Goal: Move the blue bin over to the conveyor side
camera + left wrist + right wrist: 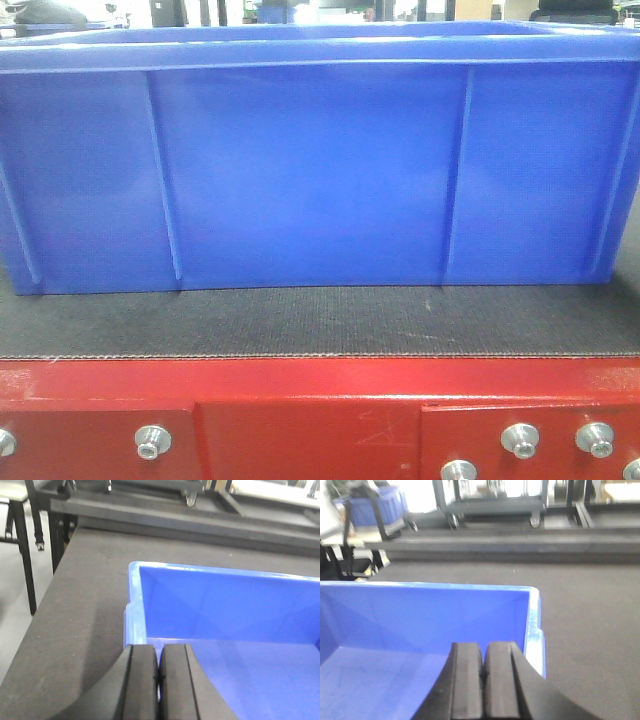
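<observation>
The blue bin point(320, 170) stands on the dark woven belt of the conveyor point(320, 320) and fills almost the whole front view. Below the belt runs the conveyor's red frame point(300, 400). No gripper shows in the front view. My left gripper point(159, 652) hangs over the near left corner of the bin point(225, 610), its black pads pressed together with nothing between them. Shut the same way, my right gripper point(484, 650) sits just inside the right wall of the bin point(420, 615). The bin's inside looks empty where it shows.
Silver bolts point(152, 440) stud the red frame. The belt point(85, 605) extends left of the bin and also right of it point(590, 610). A dark rail point(175, 520) borders its far side. Beyond stand a wheeled cart point(490, 502) and another blue crate point(375, 505).
</observation>
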